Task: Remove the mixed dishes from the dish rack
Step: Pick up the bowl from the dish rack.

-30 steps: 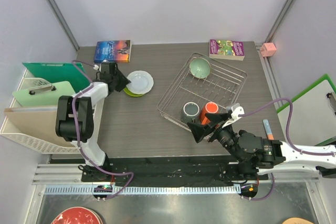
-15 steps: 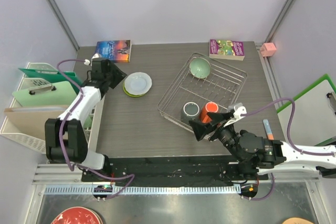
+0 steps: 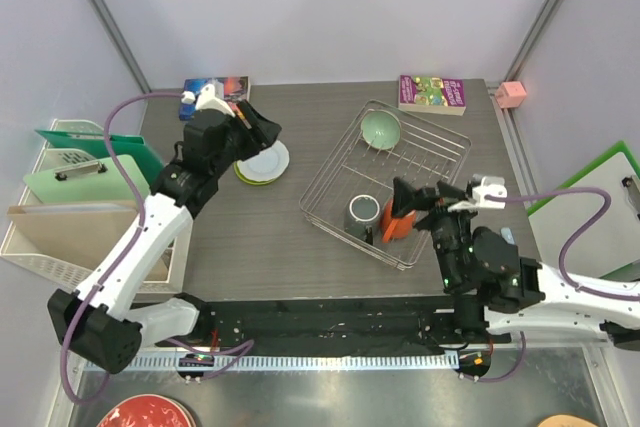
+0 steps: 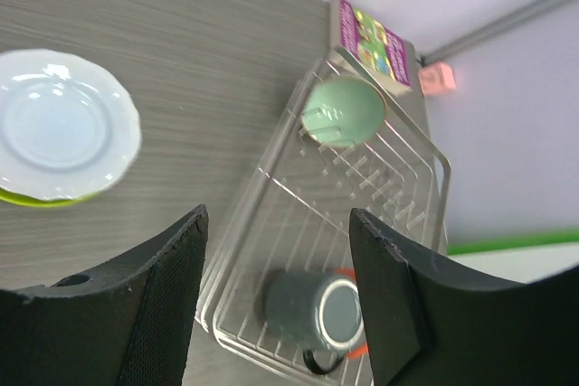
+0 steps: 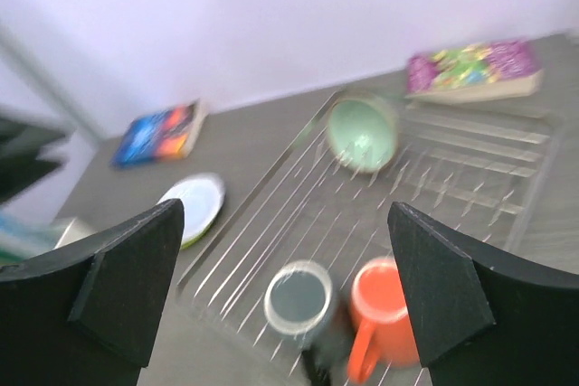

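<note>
Moved since the earlier frame: the left arm has lifted and swung rightward, so the left end effector [image 3: 258,127] now hangs over the stacked plates rather than beside them. The right end effector [image 3: 420,199] has gone from the near rim of the dish rack [image 3: 430,162] to a place over its near end.

- Left end effector: fingers spread, nothing between them.
- Right end effector: fingers spread wide, nothing between them; its wrist view is blurred.
- Dish rack: on the right half of the bench [image 3: 270,237], set at an angle to its edges.
- Pale mint-green bowl [image 3: 381,128]: in the rack's far corner, tilted on its edge against the wires.
- Grey metallic mug [image 3: 362,213]: near end of the rack, mouth downward.
- Orange handled mug [image 5: 384,314]: just beside the grey one, partly under the right fingers in the top view.
- Light grey plate [image 4: 63,124]: out of the rack, on the bench to its left, on top of the small lime-green plate [image 4: 45,198], of which only a sliver shows.
- Two books: blue book [image 3: 232,84] at the far left edge, purple book [image 3: 432,93] behind the rack.
</note>
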Controlling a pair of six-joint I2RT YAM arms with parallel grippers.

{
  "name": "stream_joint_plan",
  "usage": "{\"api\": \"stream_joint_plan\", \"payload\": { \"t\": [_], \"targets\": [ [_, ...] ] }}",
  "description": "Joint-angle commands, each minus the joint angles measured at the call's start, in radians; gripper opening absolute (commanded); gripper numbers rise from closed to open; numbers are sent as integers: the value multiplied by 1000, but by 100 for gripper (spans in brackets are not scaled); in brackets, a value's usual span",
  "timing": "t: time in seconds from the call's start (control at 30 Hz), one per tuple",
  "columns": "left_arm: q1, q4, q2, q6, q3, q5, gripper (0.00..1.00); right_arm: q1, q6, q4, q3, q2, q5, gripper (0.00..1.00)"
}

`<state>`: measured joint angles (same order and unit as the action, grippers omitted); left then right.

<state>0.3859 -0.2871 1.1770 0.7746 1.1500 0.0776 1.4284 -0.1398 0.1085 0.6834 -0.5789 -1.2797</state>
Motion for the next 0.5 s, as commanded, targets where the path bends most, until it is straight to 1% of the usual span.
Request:
{"api": "stream_joint_plan", "payload": {
  "t": [0.0, 0.03, 0.07, 0.13, 0.17, 0.2, 0.23, 0.27, 0.3, 0.33, 0.37, 0.4, 0.43, 0.47],
  "targets": [
    [85, -58, -54, -17, -44, 53, 64, -167, -16, -108, 236, -185, -23, 100],
    [111, -58, -66, -15, -58, 59, 64, -209, -50, -181, 273, -217, 71, 100],
    [120, -58, -100, -14, -73, 63, 64, -285, -93, -260, 303, -281, 129, 100],
    [139, -60, -134, -17, -116, 86, 64, -336, -104, -296, 364, -340, 207, 100],
    [139, -63, -167, -21, -130, 91, 64, -376, -101, -311, 379, -373, 220, 100],
    [140, -66, -187, -23, -142, 91, 64, -408, -106, -326, 425, -436, 241, 100],
    [140, -76, -203, -27, -160, 97, 64, -445, -115, -348, 456, -473, 305, 100],
    [140, -84, -217, -32, -165, 99, 64, -544, -132, -402, 491, -507, 354, 100],
    [140, -96, -241, -38, -170, 100, 64, -603, -173, -433, 561, -580, 428, 100],
    [140, -107, -252, -41, -179, 103, 64, -659, -197, -466, 599, -616, 495, 100],
    [140, -116, -263, -43, -182, 103, 64, -730, -225, -528, 634, -653, 607, 100],
    [140, -125, -272, -44, -187, 105, 64, -829, -262, -567, 710, -701, 626, 94],
    [140, -145, -290, -44, -190, 108, 64, -867, -282, -602, 749, -786, 637, 90],
    [140, -149, -300, -46, -199, 114, 63, -891, -268, -662, 792, -843, 638, 88]
  ]
}}
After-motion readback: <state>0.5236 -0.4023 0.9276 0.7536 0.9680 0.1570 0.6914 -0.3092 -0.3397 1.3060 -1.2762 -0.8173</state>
